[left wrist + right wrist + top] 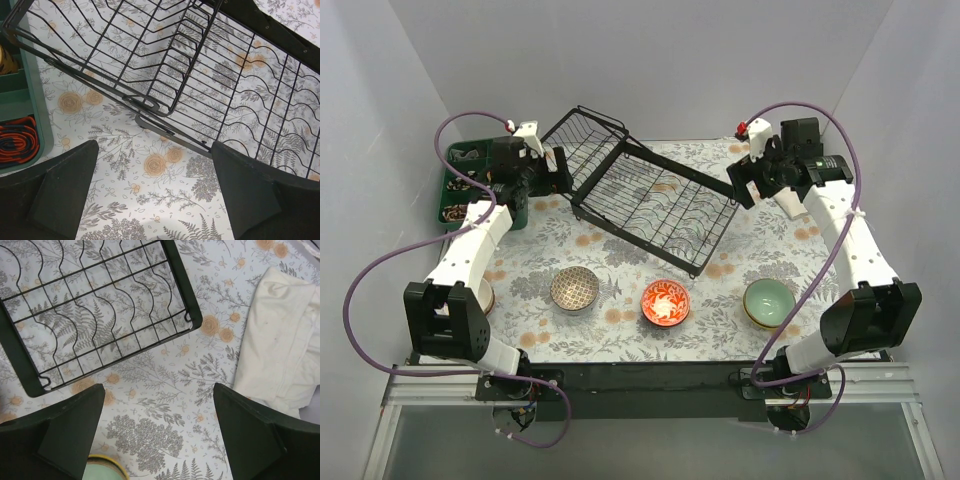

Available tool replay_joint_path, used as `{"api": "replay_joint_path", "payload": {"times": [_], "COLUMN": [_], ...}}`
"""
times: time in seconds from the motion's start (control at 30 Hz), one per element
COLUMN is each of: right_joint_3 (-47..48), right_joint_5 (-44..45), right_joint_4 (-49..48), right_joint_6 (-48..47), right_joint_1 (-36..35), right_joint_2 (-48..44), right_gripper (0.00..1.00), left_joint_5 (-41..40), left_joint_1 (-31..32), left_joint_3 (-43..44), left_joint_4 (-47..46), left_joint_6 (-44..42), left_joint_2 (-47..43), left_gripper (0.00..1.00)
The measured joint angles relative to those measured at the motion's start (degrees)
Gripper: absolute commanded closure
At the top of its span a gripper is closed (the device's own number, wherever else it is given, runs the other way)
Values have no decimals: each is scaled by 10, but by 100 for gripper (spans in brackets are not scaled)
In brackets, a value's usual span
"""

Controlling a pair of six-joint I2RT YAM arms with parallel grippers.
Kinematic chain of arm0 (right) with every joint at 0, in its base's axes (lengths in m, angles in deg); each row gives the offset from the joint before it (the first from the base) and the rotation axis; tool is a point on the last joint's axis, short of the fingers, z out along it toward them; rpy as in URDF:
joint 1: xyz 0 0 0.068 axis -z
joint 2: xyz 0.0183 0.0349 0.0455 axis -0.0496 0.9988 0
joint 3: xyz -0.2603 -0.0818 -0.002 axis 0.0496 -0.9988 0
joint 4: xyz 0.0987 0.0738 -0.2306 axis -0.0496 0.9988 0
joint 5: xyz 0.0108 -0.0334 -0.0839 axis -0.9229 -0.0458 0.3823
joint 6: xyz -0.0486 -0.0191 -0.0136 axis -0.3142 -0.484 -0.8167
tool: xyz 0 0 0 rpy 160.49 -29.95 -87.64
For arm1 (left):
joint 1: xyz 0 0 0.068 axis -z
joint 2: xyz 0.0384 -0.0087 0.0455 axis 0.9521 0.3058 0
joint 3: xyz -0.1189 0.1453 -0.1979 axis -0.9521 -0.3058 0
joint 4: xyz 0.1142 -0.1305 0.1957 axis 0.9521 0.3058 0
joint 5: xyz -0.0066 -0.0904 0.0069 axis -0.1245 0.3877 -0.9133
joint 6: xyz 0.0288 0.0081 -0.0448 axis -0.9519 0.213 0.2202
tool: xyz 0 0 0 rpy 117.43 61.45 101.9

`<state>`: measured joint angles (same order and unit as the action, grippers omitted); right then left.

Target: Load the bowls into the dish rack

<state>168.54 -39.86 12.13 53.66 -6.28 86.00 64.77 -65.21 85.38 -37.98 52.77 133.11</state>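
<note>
The black wire dish rack [640, 195] lies diagonally at the middle back of the table, with no bowls in it. Three bowls stand in a row in front of it: brown lattice [574, 289], red-orange patterned [665, 302] and pale green [769, 301]. My left gripper [552, 170] is open and empty, hovering by the rack's left end; its frame [170, 131] shows just beyond my fingers [155, 150]. My right gripper [740, 185] is open and empty above the rack's right corner [182, 290]. The green bowl's rim [102, 470] shows at the bottom of the right wrist view, below my right gripper [159, 390].
A green compartment tray [455, 185] holding small items stands at the back left; its wall [34, 100] is close to my left gripper. A white cloth [280, 340] lies right of the rack. A brown rim [486, 296] peeks out beside the left arm.
</note>
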Motion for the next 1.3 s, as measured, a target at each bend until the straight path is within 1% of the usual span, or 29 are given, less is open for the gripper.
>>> {"api": "replay_joint_path", "payload": {"times": [0.13,0.23,0.37,0.57,0.77,0.9,1.03,1.13,1.3], "right_joint_3": [2,23,112,245,318,323,318,318,337], "right_joint_5": [7,11,12,16,11,-15,-55,-75,-94], "right_joint_4": [-30,-31,-31,-43,-49,-45,-42,-43,-28], "right_joint_6": [-35,-74,-100,-128,-130,-143,-162,-172,-177], "right_joint_1": [0,0,8,21,24,24,24,24,24], "right_joint_2": [34,96,204,321,409,443,450,450,473], "right_gripper": [2,6,9,15,17,19,22,29,33], "left_joint_5": [3,4,5,5,11,12,-1,-7,-12], "left_joint_1": [0,0,0,0,0,0,0,0,0], "left_joint_3": [0,2,2,-24,-50,-50,-50,-50,-50], "left_joint_4": [-10,-9,-9,-14,-4,-3,1,2,2], "left_joint_6": [-2,3,13,20,19,12,2,-2,-9], "left_joint_2": [4,12,15,13,13,13,13,14,15], "left_gripper": [2,2,2,2,2,2,2,2,2]}}
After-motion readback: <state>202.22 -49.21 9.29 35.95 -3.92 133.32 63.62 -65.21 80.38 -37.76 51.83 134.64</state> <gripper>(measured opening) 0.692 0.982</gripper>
